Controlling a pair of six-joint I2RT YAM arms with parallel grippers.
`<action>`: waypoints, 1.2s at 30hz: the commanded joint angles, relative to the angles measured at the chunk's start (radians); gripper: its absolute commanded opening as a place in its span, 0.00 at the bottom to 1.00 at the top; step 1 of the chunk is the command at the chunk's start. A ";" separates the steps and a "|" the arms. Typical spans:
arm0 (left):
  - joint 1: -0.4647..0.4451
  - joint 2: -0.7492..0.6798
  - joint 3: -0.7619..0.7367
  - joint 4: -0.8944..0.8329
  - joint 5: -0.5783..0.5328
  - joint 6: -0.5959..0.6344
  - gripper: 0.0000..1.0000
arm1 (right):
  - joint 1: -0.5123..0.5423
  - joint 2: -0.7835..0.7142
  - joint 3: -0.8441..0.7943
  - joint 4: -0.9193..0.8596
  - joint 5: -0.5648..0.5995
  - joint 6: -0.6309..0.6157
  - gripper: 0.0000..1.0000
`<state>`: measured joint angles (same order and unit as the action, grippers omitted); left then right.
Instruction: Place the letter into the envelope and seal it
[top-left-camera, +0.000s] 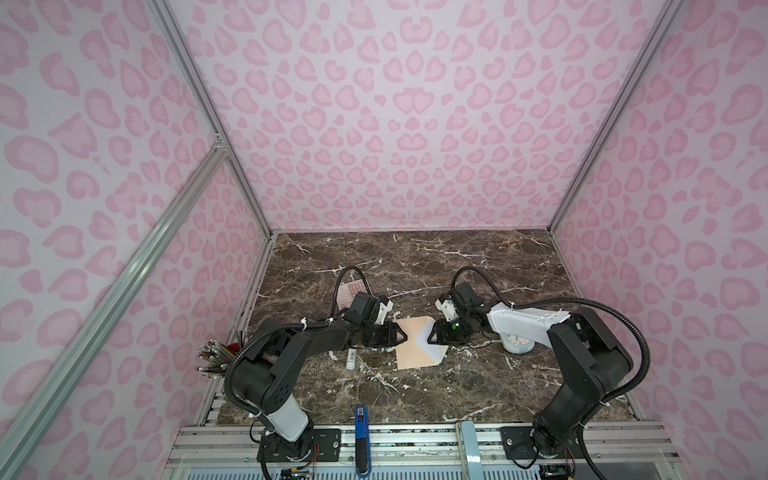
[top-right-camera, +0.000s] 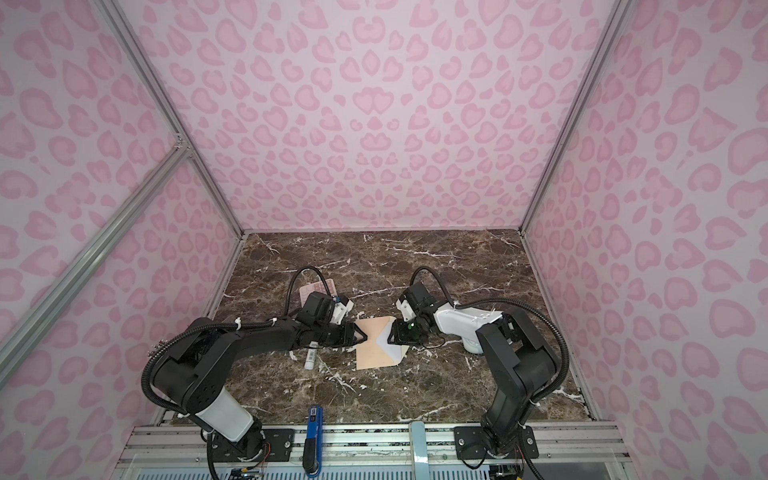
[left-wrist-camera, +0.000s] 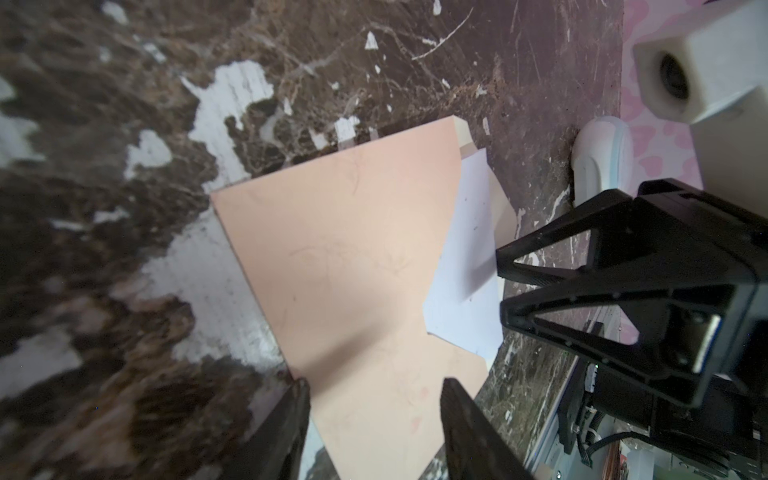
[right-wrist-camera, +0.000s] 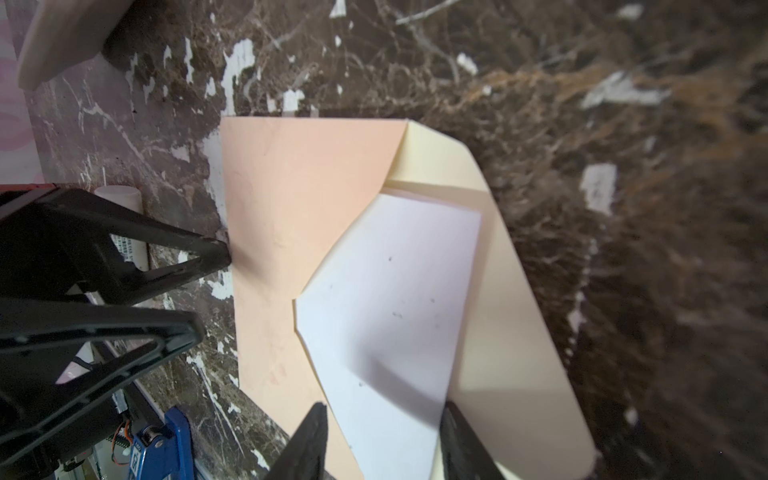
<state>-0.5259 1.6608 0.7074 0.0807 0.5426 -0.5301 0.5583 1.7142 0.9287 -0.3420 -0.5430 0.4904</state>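
Note:
The peach envelope (top-left-camera: 409, 349) (top-right-camera: 370, 351) lies flat mid-table, its cream flap (right-wrist-camera: 519, 311) folded open to the right. The white letter (top-left-camera: 424, 338) (right-wrist-camera: 399, 291) sits partly inside, its right part showing at the mouth. My left gripper (top-left-camera: 401, 334) (left-wrist-camera: 376, 386) stands open at the envelope's left edge, its fingers straddling the peach paper (left-wrist-camera: 340, 249). My right gripper (top-left-camera: 432, 334) (right-wrist-camera: 384, 409) is open too, low over the exposed letter (left-wrist-camera: 465, 257), one finger on each side of it. Nothing is lifted.
A pink calculator (top-left-camera: 347, 293) lies behind the left wrist. A white tube (top-left-camera: 351, 359) rests left of the envelope, with a pencil cup (top-left-camera: 216, 357) at the table's left edge. A white round device (top-left-camera: 515, 343) sits under the right arm. A blue tool (top-left-camera: 361, 419) lies at the front.

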 joint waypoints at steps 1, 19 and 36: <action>-0.002 0.008 0.000 -0.062 -0.042 0.007 0.54 | 0.007 0.013 0.015 -0.018 0.015 0.002 0.47; -0.009 -0.001 0.008 -0.062 -0.041 0.001 0.54 | 0.026 0.022 0.020 0.015 -0.026 0.077 0.48; -0.020 -0.017 -0.004 -0.059 -0.035 -0.011 0.50 | 0.051 0.027 0.002 0.078 -0.064 0.179 0.48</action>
<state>-0.5446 1.6493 0.7090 0.0612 0.5163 -0.5404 0.6060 1.7340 0.9352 -0.2806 -0.6025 0.6476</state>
